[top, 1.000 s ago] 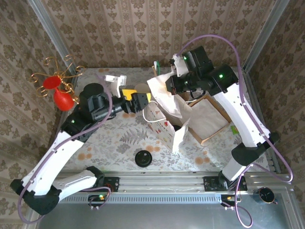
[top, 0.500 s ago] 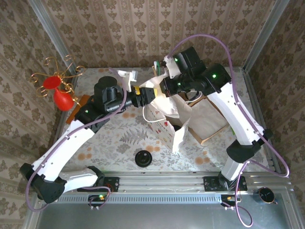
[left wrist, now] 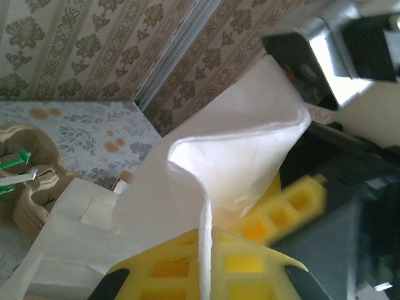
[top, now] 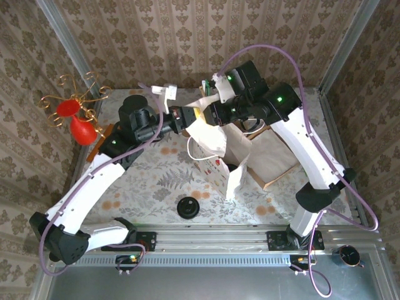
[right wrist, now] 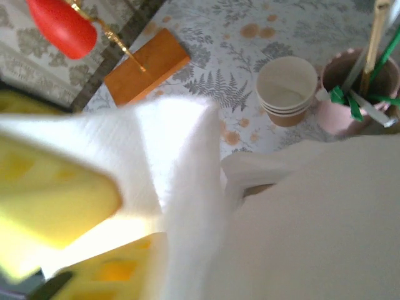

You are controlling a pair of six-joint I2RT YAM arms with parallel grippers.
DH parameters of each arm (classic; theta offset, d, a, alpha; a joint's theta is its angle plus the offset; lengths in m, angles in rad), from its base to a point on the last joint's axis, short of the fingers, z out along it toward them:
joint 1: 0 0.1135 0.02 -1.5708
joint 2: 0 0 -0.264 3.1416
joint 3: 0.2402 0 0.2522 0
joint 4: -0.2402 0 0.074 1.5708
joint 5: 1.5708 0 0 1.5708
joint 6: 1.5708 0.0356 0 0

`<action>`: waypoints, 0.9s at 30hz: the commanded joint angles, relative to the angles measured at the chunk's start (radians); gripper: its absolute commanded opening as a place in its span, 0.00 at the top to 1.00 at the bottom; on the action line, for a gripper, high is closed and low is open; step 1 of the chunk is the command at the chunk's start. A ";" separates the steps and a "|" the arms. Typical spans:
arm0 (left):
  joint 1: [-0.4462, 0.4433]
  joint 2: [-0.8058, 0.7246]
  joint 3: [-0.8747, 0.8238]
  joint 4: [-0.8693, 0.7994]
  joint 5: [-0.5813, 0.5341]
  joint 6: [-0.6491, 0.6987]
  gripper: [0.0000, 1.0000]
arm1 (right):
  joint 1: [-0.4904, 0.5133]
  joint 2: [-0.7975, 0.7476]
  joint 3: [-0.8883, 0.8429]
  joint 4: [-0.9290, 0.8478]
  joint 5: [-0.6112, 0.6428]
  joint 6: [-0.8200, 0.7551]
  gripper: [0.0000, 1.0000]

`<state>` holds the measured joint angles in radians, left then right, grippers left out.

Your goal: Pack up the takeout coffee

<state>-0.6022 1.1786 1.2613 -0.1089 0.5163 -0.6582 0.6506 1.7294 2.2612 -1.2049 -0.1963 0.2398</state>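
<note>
White sheet [top: 219, 139] pinched (left jaws).

My left arm [top: 94, 181] reaches up from 7 o'clock, left gripper [top: 194, 115] pointing toward 3, pinched tight on the white sheet's edge. Right arm [top: 312, 144] arches from 5 o'clock, right gripper [top: 206, 111] pointing toward 9, jaws too blurry to call.
</note>
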 commanded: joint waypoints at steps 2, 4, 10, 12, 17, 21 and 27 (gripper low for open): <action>0.068 -0.017 -0.003 0.107 0.176 -0.057 0.97 | -0.046 -0.058 -0.009 -0.014 -0.087 -0.033 0.49; 0.114 -0.022 -0.008 0.132 0.252 -0.086 0.98 | -0.094 -0.105 -0.071 0.023 -0.177 -0.023 0.41; 0.237 -0.039 -0.042 0.277 0.437 -0.240 1.00 | -0.166 -0.240 -0.264 0.157 -0.424 -0.037 0.00; 0.249 -0.037 -0.044 0.318 0.465 -0.283 1.00 | -0.166 -0.258 -0.293 0.171 -0.447 -0.060 0.00; 0.249 -0.033 -0.026 0.359 0.511 -0.330 1.00 | -0.152 -0.251 -0.324 0.212 -0.486 -0.082 0.00; 0.248 -0.028 -0.015 0.448 0.552 -0.409 1.00 | -0.126 -0.222 -0.321 0.269 -0.546 -0.123 0.00; 0.237 -0.029 0.023 0.505 0.605 -0.470 1.00 | -0.120 -0.175 -0.320 0.386 -0.776 -0.150 0.00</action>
<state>-0.3592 1.1629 1.2385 0.3042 1.0599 -1.0679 0.5240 1.5414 1.9434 -0.9119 -0.8043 0.1284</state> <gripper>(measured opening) 0.048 0.999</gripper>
